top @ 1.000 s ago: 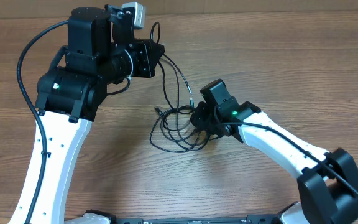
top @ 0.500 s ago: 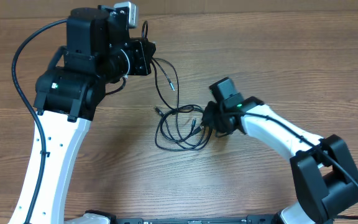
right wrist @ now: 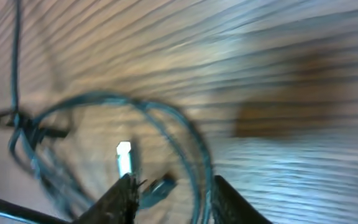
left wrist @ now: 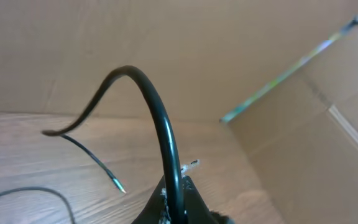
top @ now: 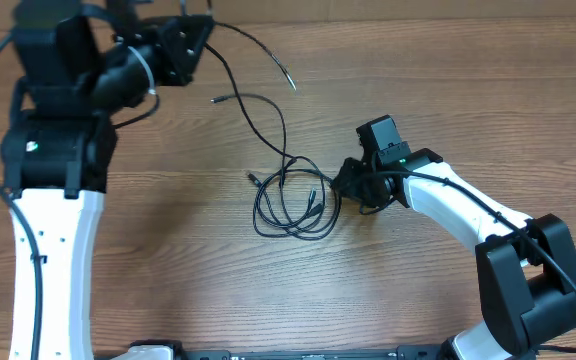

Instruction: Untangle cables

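Left gripper (top: 190, 42) pulled away up-left, dragging one cable (top: 253, 42) clamped in its jaws that still runs into the bunch (top: 293, 205). Right gripper (top: 351, 185) jaws widened.

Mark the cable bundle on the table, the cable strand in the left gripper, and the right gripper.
cable bundle (top: 258, 212): overhead view, left edge of the loops.
cable strand (left wrist: 164, 127): left wrist view, middle of its arch.
right gripper (right wrist: 173, 186): right wrist view, gap midway between its fingertips.

Black cables (top: 290, 195) looped on a brown, wood-grained counter (top: 188, 270). Left arm (top: 53, 250) and right arm (top: 458, 210) are both white with black joints. There's a tiny green light (top: 405, 158) glowing on the right one, and tan cardboard (left wrist: 278, 149) behind.
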